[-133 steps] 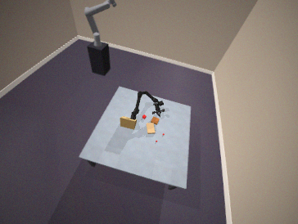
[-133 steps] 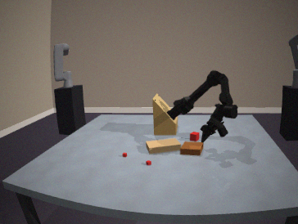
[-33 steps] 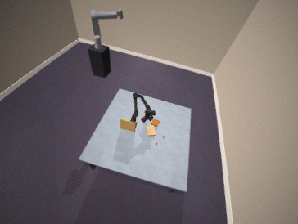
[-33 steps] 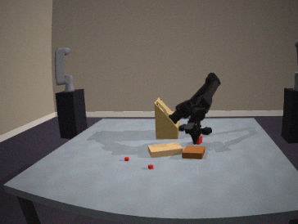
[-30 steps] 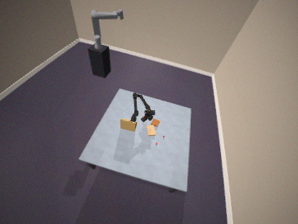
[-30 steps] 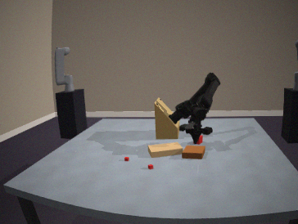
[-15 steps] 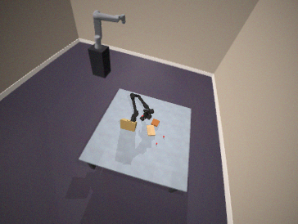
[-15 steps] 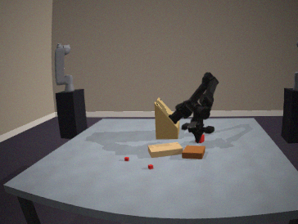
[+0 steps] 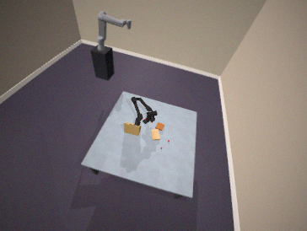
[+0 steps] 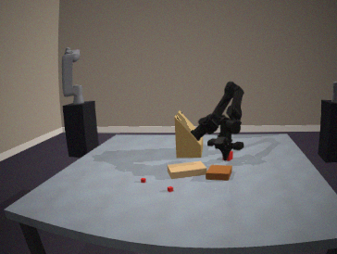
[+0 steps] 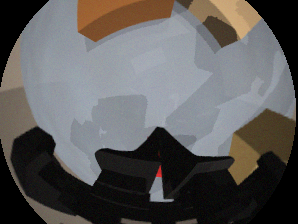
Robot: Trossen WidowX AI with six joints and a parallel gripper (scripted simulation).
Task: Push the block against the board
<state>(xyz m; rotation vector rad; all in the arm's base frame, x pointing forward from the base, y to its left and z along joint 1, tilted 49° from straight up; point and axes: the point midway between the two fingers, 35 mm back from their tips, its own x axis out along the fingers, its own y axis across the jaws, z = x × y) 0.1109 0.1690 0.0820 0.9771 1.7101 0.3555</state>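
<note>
The square block (image 9: 160, 126) (image 10: 218, 172) (image 11: 125, 15) is lying flat just beside one end of the pale wooden board (image 9: 155, 134) (image 10: 187, 170) (image 11: 235, 17), turned slightly askew to it. Whether their nearest corners are touching I cannot tell, but the facing sides are not meeting along their whole length, so the joining is still wanting. Both parts are resting on the table (image 9: 105, 156) (image 10: 139, 209) (image 11: 55, 65), which suits a task that allows pushing and forbids lifting.

The black gripper (image 9: 145, 121) (image 10: 226, 158) (image 11: 158, 129) is hovering low, near the board but apart from it, with its fingers closed together and holding nothing. Closed like that, it is probably serving as a blunt pusher; the next move likely calls for squaring the block, then nudging it in with one edge even. Pushing off-centre could be spinning either part.

A red cube (image 9: 145, 119) (image 10: 230, 156) (image 11: 159, 173) is sitting close to the fingertips, apart from the board, and could be getting knocked. Two small red cubes (image 9: 169, 141) (image 10: 170, 189) are lying past the board.

As for containers, a slant-topped wooden holder (image 9: 132, 129) (image 10: 187, 141) (image 11: 245, 155) is standing apart from the board; its contents I cannot make out.
</note>
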